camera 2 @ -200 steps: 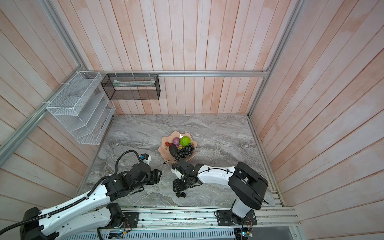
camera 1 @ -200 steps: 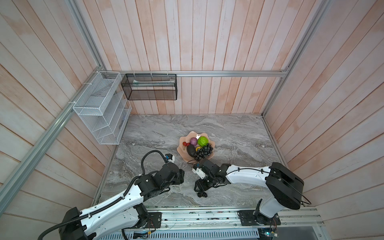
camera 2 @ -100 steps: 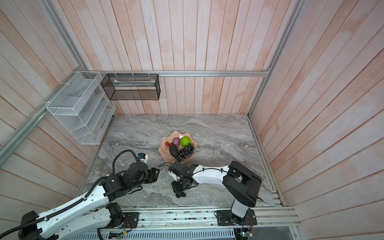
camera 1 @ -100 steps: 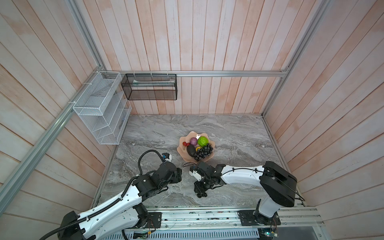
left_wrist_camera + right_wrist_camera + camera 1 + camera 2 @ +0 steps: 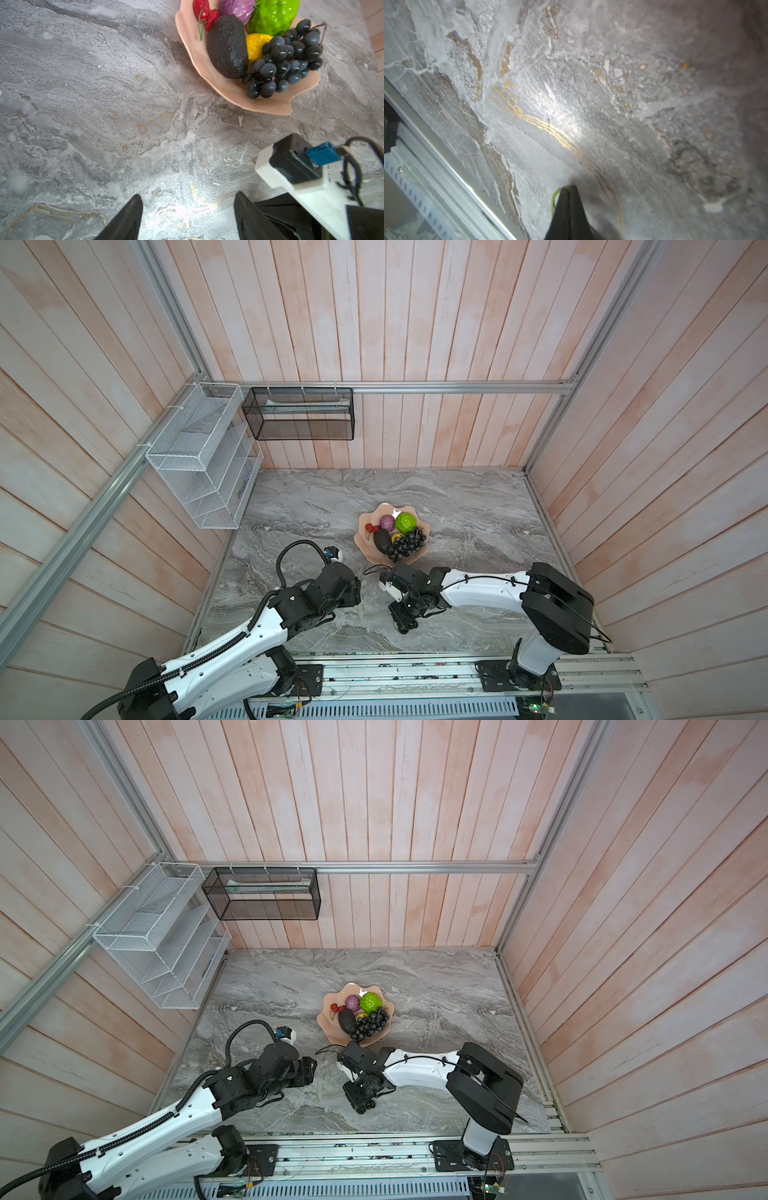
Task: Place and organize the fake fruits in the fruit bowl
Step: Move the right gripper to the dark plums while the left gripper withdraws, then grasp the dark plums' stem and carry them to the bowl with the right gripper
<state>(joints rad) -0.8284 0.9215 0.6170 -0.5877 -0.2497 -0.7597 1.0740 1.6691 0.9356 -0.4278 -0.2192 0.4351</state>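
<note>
The peach-pink fruit bowl (image 5: 362,540) (image 5: 259,104) stands mid-table. It holds a dark avocado (image 5: 227,46), a purple fruit (image 5: 236,8), a bumpy green one (image 5: 274,14), a yellow one (image 5: 256,45), a grape bunch (image 5: 286,62) and a red pair (image 5: 204,14). Near the front edge my right gripper (image 5: 402,616) (image 5: 569,187) points down at the table, shut on a thin green stem (image 5: 555,197). The black berry pair (image 5: 410,625) (image 5: 365,1107) lies at its tip. My left gripper (image 5: 188,207) hovers open over bare marble, left of the bowl, with nothing between its fingers.
A white wire rack (image 5: 203,456) hangs on the left wall and a black mesh basket (image 5: 299,414) on the back wall. An aluminium rail (image 5: 436,162) runs along the table's front edge, close to the right gripper. The right arm's wrist camera (image 5: 295,164) sits near my left gripper.
The right gripper has closed over the berries' stem, staying at the same spot. The left arm has drawn back slightly to the left, still open.
</note>
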